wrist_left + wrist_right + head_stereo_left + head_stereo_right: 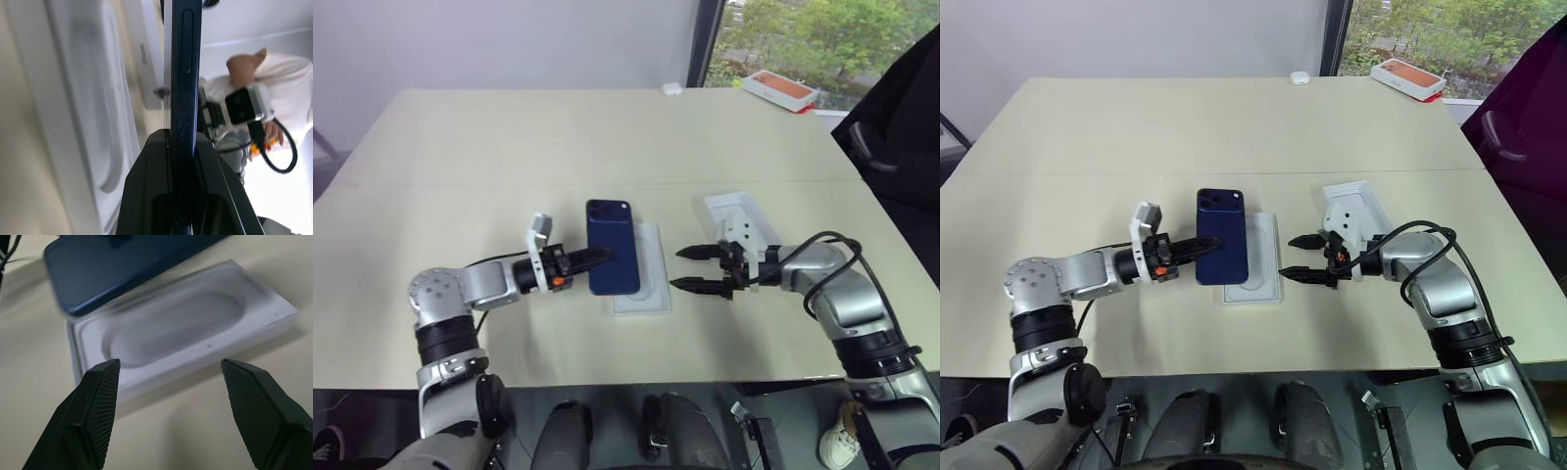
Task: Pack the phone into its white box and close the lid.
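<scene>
**A:** Start close in. What could go wrong here?

**B:** The left gripper (597, 258) is clamped on one long edge of the phone (612, 230), so the grip is narrow. The left wrist view shows only the fingertips pinching it. My guess is that a jolt could make the phone pivot or slip out and drop onto the table (509, 137).

**A:** And the right gripper?

**B:** The right gripper (677, 269) is at the phone's 3 o'clock with its fingers spread and nothing between them. It's aimed at the white insert with an oval recess (651, 264). The phone hangs over that insert's 9 o'clock side. If the phone goes down now, I think it lands on the insert, and the right fingers could knock the phone as they reach in.

**A:** Where's the box?

**B:** That's the hard part. I can't make out a tray with a tan floor. It may be under the insert, but I can't tell.

**A:** And the white piece at 2 o'clock?

**B:** It's shallow, rimmed and white inside, so probably the lid (739, 208). The right gripper and wrist cover its near end, and its printed face isn't showing.

**A:** Anything farther back?

**B:** A small white object (672, 89) lies at 12 o'clock. An orange-topped box (781, 88) at 1 o'clock is partly off the table's edge. In the left wrist view there's a person's hand (247, 63), but what it holds is unclear.
</scene>
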Controlling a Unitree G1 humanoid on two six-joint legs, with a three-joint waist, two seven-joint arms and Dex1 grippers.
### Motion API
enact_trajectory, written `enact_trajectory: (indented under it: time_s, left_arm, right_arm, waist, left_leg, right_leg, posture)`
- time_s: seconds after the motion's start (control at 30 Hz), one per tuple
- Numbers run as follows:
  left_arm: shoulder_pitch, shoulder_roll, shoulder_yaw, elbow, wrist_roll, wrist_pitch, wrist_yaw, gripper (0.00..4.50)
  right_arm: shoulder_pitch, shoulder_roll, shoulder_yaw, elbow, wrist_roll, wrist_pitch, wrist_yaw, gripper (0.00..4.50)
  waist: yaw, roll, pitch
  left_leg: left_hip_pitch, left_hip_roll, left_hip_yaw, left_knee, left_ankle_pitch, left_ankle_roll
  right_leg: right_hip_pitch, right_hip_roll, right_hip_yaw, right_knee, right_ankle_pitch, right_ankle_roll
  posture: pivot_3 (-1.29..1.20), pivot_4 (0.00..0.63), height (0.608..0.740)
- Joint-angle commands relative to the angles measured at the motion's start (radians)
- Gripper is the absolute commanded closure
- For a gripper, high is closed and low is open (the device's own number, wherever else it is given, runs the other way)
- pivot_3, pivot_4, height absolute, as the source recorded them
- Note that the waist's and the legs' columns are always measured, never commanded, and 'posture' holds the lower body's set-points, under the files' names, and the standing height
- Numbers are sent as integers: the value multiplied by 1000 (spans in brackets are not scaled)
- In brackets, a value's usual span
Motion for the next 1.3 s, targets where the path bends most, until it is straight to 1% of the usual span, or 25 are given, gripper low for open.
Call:
enact_trajectory:
  time_s: [0.03, 0.2, 0.6, 0.67, 0.77, 0.83, 0.93, 1.1, 1.3]
  left_arm:
    - [-2, -17, -7, 3, 1, 3, -3, 4500]
    - [-16, -26, -33, 30, 39, -8, -9, 4500]
    - [-38, -48, -48, 78, 115, -58, -18, 4500]
    - [-45, -54, -46, 84, 117, -55, -19, 3522]
    - [-58, -57, -39, 93, 116, -36, -23, 2279]
    - [-58, -51, -52, 74, 115, -24, -41, 1350]
    - [-63, -47, -48, 80, 128, -10, -40, 1350]
    - [-79, 2, -38, 80, 137, -3, -62, 1350]
    - [-76, 36, -24, 57, 127, 8, -71, 1350]
  right_arm:
    - [-10, -21, -28, -1, -4, -33, -6, 1070]
    - [9, -30, -28, -13, -5, -42, -13, 1070]
    - [22, -36, -20, -14, -9, -58, -27, 1070]
    - [20, -35, -14, -7, -18, -66, -30, 1042]
    - [17, -31, -7, -13, -19, -64, -32, 1042]
    - [11, -28, -9, -14, -18, -61, -34, 1042]
    - [9, -26, -9, -13, -19, -65, -35, 1042]
    - [5, -18, -6, -5, -24, -74, -39, 1042]
    - [-4, -5, -2, -2, -26, -77, -41, 1042]
  waist:
    - [-2, 0, 0]
    - [0, 0, 0]
    - [1, 0, 0]
    - [1, 0, 0]
    - [3, 0, 0]
    - [4, 0, 0]
    - [2, 0, 0]
    - [-1, 0, 0]
    - [-1, 0, 0]
  left_leg:
    - [0, 0, 0, 0, 0, 0]
    - [0, 1, 0, 0, 0, 0]
    - [0, 0, 0, 0, 0, 0]
    - [0, 0, 0, 0, 0, 0]
    - [0, 0, 0, 0, 0, 0]
    - [1, 0, 0, 1, 0, 0]
    - [1, 0, 0, 1, 0, 0]
    - [1, 0, 0, 1, 0, 0]
    - [1, 1, 0, 1, 0, -1]
  right_leg:
    - [0, 0, 0, 0, 0, 0]
    - [0, 2, 0, 0, 0, 0]
    - [0, 1, 0, 0, 0, 0]
    - [0, 1, 0, 0, 0, 0]
    - [0, 1, 0, 0, 0, 0]
    - [1, 1, 0, 0, 0, 0]
    - [1, 1, 0, 0, 0, 0]
    - [1, 1, 0, 0, 0, 0]
    - [1, 1, 0, 1, 0, 0]
  posture:
    - [0, 150, 740]
    - [0, 150, 740]
    - [0, 150, 740]
    - [0, 150, 740]
    - [0, 150, 740]
    - [0, 150, 740]
    - [0, 150, 740]
    - [0, 150, 740]
    - [0, 150, 740]
